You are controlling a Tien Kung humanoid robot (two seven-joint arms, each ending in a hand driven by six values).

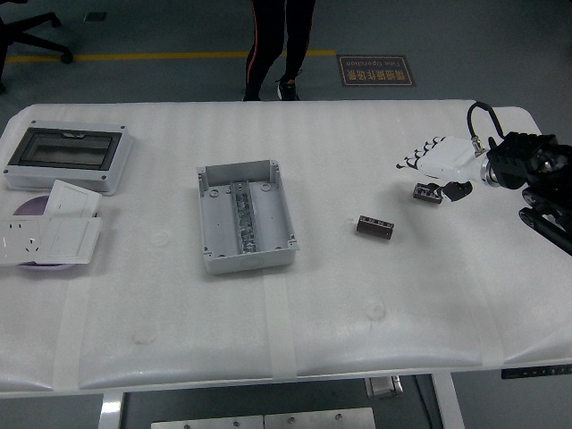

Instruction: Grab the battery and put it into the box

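You've got one sign in view: a dark floor sign (375, 70) beyond the counter's (357, 331) far edge, carrying two lines of pale lettering, too small and blurred to read. The battery (375, 226) shows pale marks along its side, also unreadable. Nothing legible on the box (244, 216) or on the socket plate (45, 239) at your left.
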